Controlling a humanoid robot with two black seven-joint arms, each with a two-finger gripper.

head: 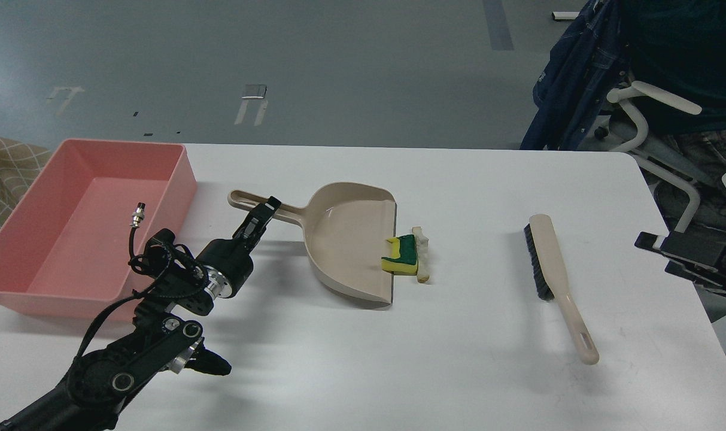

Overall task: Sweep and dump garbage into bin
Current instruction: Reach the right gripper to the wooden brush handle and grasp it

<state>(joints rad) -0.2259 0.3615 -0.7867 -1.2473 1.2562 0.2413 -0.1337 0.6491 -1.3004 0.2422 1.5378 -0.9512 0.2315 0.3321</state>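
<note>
The garbage lies mid-table: a yellow sponge piece with a green layer (401, 256) touching the lip of the beige dustpan (345, 239), and an off-white strip (423, 254) right beside it. My left gripper (266, 211) is shut on the dustpan's long handle. The pink bin (180, 179) stands at the far left with nothing in it. My right gripper (653, 254) comes in at the right edge, right of the brush, its two fingers apart and empty.
A beige brush with black bristles (548, 263) lies on the right part of the white table (458, 359). A white chair frame (662, 99) and dark blue clothing (572, 78) are beyond the table's right corner.
</note>
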